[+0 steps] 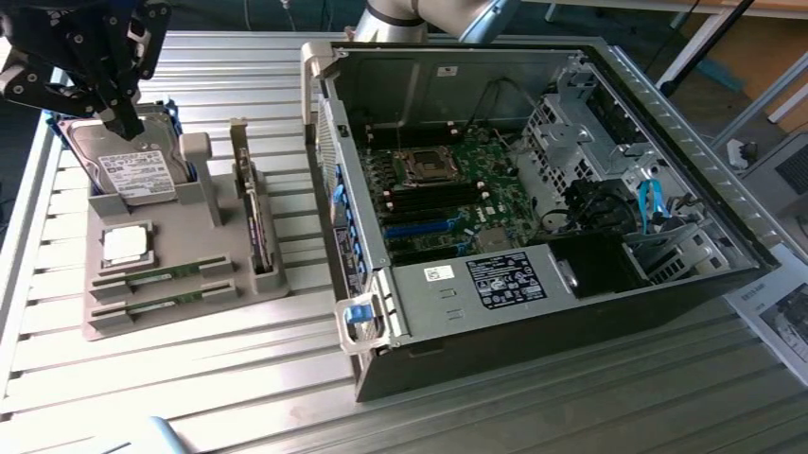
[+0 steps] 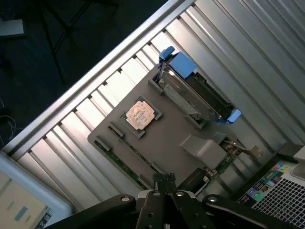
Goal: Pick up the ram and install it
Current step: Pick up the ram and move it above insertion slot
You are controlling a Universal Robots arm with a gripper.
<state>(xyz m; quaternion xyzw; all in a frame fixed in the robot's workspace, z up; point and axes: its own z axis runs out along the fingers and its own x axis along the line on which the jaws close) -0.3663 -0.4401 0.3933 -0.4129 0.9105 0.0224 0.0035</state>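
Gripper [image 1: 125, 122] of mine hangs clenched and empty over the hard drive [image 1: 132, 168] at one end of the holder [image 1: 221, 255]. The ram [image 1: 165, 276] lies on edge at the opposite end. I judge that gripping its long edges squarely matters most.

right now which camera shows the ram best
The exterior view: both ram sticks lie full length in the slots of the grey holder, their green boards plain to see. The wrist view shows them as thin dark strips next to the processor, with little green visible.
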